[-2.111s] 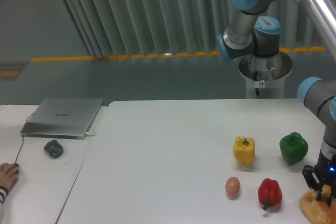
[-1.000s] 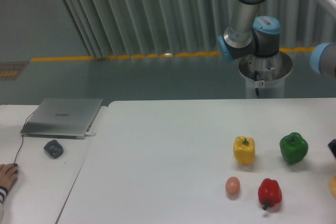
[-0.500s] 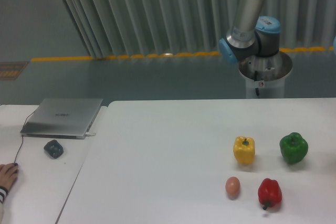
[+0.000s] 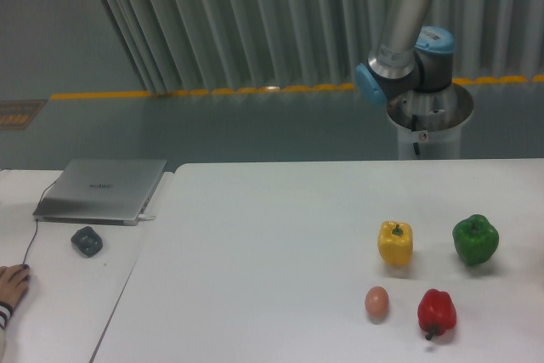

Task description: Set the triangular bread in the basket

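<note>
While out of frame, jaws and triangular bread both unseen.

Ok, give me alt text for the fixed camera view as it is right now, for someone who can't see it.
A white table holds a yellow pepper, a green pepper, a red pepper and a small egg at its right side. The robot arm rises behind it; its hand, the bread and any basket are out of view. A laptop and mouse sit far left.
</note>
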Available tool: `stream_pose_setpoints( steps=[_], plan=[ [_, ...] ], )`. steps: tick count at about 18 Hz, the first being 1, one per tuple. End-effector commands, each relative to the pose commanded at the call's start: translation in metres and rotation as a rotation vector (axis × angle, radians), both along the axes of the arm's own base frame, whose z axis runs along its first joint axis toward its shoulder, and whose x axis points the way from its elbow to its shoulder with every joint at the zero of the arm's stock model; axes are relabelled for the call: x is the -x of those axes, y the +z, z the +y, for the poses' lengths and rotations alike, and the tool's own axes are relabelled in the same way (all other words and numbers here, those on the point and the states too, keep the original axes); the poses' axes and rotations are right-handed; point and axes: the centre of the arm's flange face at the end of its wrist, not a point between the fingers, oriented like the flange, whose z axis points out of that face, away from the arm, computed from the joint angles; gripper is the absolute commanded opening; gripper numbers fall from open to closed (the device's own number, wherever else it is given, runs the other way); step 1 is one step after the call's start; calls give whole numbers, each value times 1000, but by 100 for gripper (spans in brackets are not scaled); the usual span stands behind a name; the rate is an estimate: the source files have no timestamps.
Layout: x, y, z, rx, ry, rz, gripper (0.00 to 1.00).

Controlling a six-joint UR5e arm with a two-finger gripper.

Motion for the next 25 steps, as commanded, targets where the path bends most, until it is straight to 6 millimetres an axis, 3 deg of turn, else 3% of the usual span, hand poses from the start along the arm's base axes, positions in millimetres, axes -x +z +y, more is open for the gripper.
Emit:
stream_pose_setpoints(
  steps=[4, 7, 13, 15, 20, 25],
  plan=[
    [-3, 5, 2, -23, 7, 0, 100],
    [-10, 19, 9, -35, -8, 18, 100],
    [-18, 18, 15, -31, -21, 11, 100],
    [-28, 18, 28, -28, -45, 11, 100],
    [-47, 14, 39, -18, -72, -12, 100],
    [-95, 30, 58, 0, -118, -42, 100]
  ],
)
